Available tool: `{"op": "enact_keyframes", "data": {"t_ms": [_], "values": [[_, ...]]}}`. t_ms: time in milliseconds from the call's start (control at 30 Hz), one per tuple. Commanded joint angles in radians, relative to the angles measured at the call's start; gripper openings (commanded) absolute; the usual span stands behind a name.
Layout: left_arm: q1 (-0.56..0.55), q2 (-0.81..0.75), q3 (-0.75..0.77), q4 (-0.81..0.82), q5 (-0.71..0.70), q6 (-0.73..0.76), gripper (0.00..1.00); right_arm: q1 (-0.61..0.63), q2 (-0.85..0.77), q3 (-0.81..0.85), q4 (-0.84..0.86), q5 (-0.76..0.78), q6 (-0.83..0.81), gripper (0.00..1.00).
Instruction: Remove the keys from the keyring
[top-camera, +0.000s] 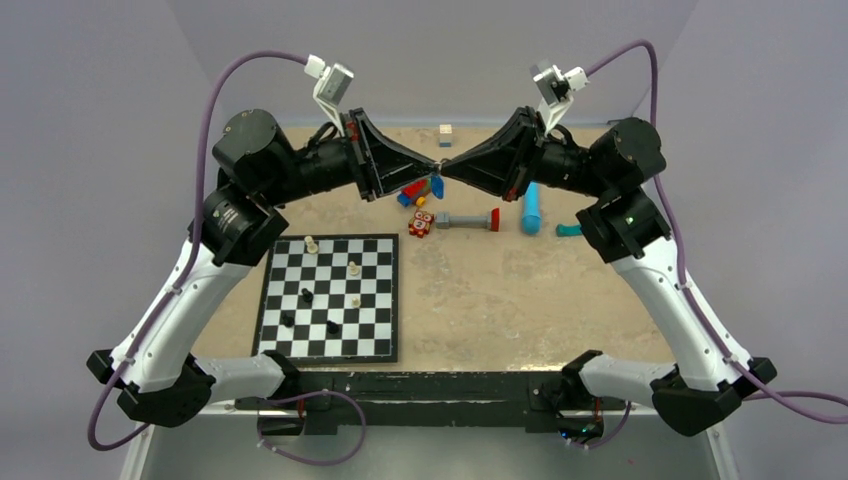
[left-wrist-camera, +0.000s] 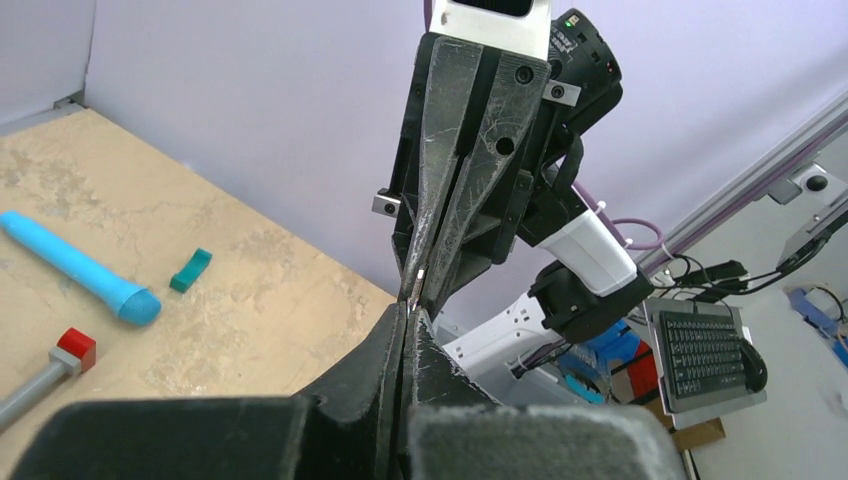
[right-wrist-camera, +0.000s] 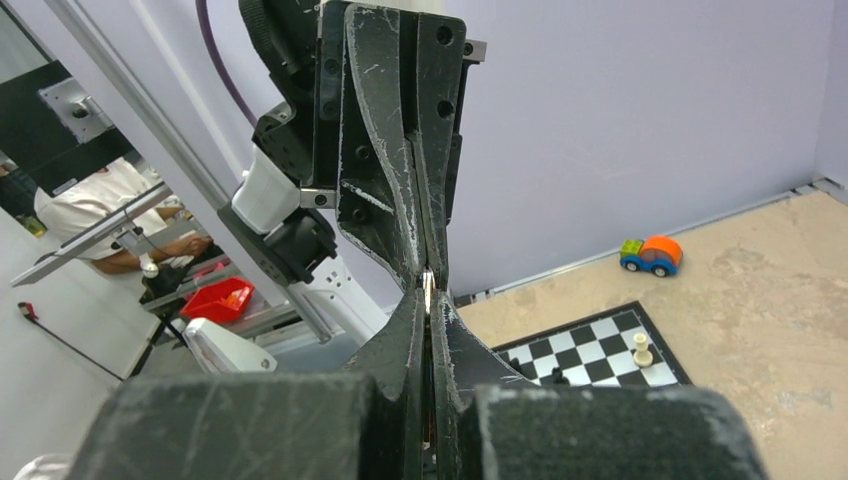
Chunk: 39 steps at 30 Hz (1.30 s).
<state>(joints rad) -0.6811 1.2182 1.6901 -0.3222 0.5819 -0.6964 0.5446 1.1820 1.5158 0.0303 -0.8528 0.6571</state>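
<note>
Both arms are up and nose to nose above the far half of the table (top-camera: 520, 300). The left gripper (top-camera: 432, 165) and the right gripper (top-camera: 449, 165) meet tip against tip, and both sets of jaws are pressed together with no gap showing. From the left wrist, a bright sliver of metal (left-wrist-camera: 420, 273) sits right where the two points touch. The right wrist catches the same glint (too thin to call it ring or key). I cannot tell which gripper actually pinches it.

The blue tag (top-camera: 437, 185) shows just below the meeting tips in the overhead view. Whether it hangs from them or lies on the table, that view does not settle, and neither wrist camera shows it.

How far along? My read is mid-task, right in the separating step. I see no loose keys on the sand-coloured surface or near the chessboard (top-camera: 330, 297), so nothing looks freed yet. Getting the keys off the ring looks entirely left to do.
</note>
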Motion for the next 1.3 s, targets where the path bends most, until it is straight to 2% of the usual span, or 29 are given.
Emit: {"op": "enact_keyframes", "data": {"t_ms": [0, 267, 300, 400, 500, 567, 733, 900, 1067, 1267], "values": [[-0.018, -0.008, -0.002, 0.14, -0.039, -0.066, 0.0, 0.013, 0.019, 0.023, 0.072, 0.005, 0.023, 0.0], [-0.026, 0.0, 0.003, 0.154, -0.036, -0.071, 0.0, 0.015, 0.028, 0.032, 0.099, -0.002, 0.041, 0.0], [-0.026, 0.0, 0.011, 0.138, -0.036, -0.061, 0.06, 0.014, 0.027, 0.031, 0.098, -0.003, 0.04, 0.0], [-0.027, 0.001, 0.077, 0.041, -0.05, -0.002, 0.42, 0.014, 0.013, 0.028, 0.074, 0.002, 0.025, 0.0], [-0.024, 0.001, 0.162, -0.09, -0.08, 0.086, 0.71, 0.014, -0.008, 0.023, 0.027, -0.007, -0.001, 0.0], [-0.014, 0.006, 0.224, -0.177, -0.092, 0.152, 0.8, 0.013, -0.027, 0.014, -0.018, -0.015, -0.034, 0.0], [0.011, 0.037, 0.352, -0.366, -0.038, 0.273, 0.81, 0.013, -0.055, 0.008, -0.134, -0.059, -0.082, 0.0], [0.014, 0.091, 0.441, -0.524, 0.056, 0.362, 0.73, 0.012, -0.063, -0.002, -0.171, -0.138, -0.083, 0.0], [0.014, 0.115, 0.417, -0.518, 0.147, 0.344, 0.61, 0.013, -0.058, 0.002, -0.164, -0.159, -0.068, 0.0], [0.012, 0.138, 0.39, -0.478, 0.22, 0.315, 0.53, 0.013, -0.038, 0.019, -0.12, -0.176, -0.031, 0.0]]}}
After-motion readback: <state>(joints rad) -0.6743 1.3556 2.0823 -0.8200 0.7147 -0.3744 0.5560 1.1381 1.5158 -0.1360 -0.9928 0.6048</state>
